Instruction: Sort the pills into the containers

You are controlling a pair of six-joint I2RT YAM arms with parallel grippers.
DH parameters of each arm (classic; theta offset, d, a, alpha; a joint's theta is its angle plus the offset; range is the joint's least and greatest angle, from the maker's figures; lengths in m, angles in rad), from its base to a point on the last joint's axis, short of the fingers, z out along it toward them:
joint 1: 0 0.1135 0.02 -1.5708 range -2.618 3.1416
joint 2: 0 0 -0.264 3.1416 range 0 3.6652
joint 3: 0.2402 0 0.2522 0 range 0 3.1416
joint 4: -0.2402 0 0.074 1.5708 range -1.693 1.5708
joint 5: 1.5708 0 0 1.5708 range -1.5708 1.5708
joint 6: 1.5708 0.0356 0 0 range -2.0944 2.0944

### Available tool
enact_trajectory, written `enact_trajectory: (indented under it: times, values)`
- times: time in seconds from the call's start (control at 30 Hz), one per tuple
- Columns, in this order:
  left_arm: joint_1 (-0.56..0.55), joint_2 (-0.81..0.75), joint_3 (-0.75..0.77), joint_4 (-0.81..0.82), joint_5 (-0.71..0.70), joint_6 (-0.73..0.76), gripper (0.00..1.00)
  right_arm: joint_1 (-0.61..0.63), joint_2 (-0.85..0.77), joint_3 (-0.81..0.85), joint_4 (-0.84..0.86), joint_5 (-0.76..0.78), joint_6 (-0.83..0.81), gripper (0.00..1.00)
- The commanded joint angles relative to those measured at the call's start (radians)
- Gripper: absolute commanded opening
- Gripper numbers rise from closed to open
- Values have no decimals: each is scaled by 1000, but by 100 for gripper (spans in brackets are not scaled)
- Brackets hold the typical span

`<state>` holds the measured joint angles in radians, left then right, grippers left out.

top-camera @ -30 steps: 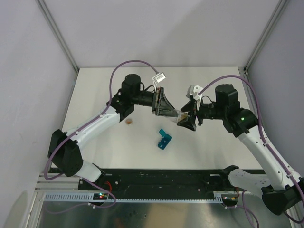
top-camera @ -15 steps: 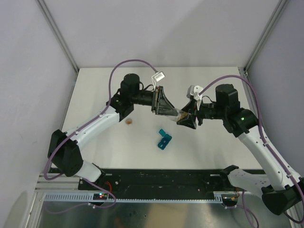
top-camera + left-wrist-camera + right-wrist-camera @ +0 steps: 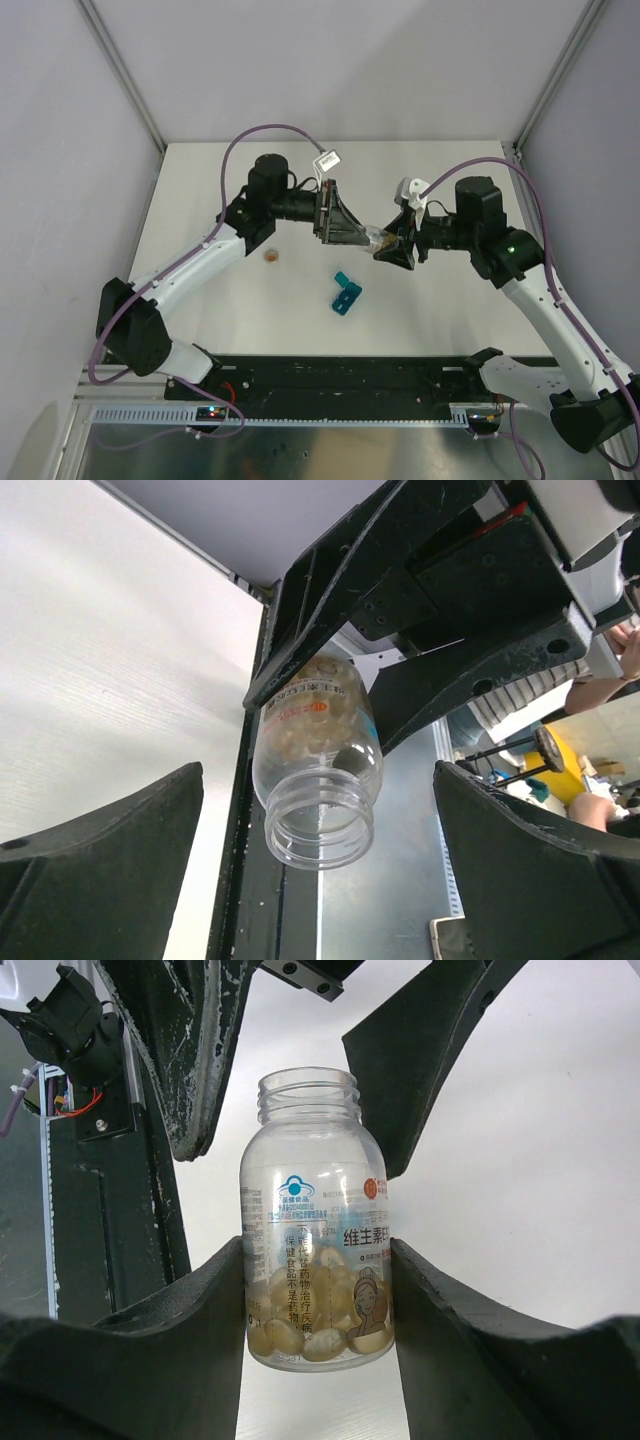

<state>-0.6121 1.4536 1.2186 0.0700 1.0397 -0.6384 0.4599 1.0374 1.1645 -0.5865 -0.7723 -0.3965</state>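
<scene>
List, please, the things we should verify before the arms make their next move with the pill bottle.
1. The right claw is shut on the pill bottle: ok.
2. The bottle is uncapped and its mouth is clear: ok.
3. The pills are inside the bottle: ok.
4. The left claw is open, with its fingers apart from the bottle: ok.
5. The bottle mouth is aimed at the teal pill organizer: not ok; it faces the left claw.
6. The organizer lids are open: cannot tell; they are too small in the top view.
</scene>
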Motion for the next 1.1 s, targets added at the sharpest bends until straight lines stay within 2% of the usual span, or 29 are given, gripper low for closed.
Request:
enact_trajectory:
  times: [0.0,0.13,0.33,0.4,0.67,0.77,0.97,1.07]
  values:
    - [3,-44,4,-75,-43,85,98,-4,-10,3,35,2,-2,0]
    - [-12,-33,17,-112,-61,100,90,-1,-7,4,42,6,2,0]
    - [-27,-5,37,-126,-57,100,72,1,-4,6,35,11,-1,0]
    - [-28,-1,44,-128,-51,97,71,3,-3,6,30,12,-4,0]
    - [-32,0,63,-127,-45,85,82,6,3,5,26,15,-10,0]
    - [-33,3,66,-128,-46,84,83,9,7,4,24,17,-10,0]
    - [-38,16,72,-125,-44,79,76,10,7,6,24,19,-10,0]
    - [-41,23,76,-122,-40,76,68,11,9,5,19,17,-11,0]
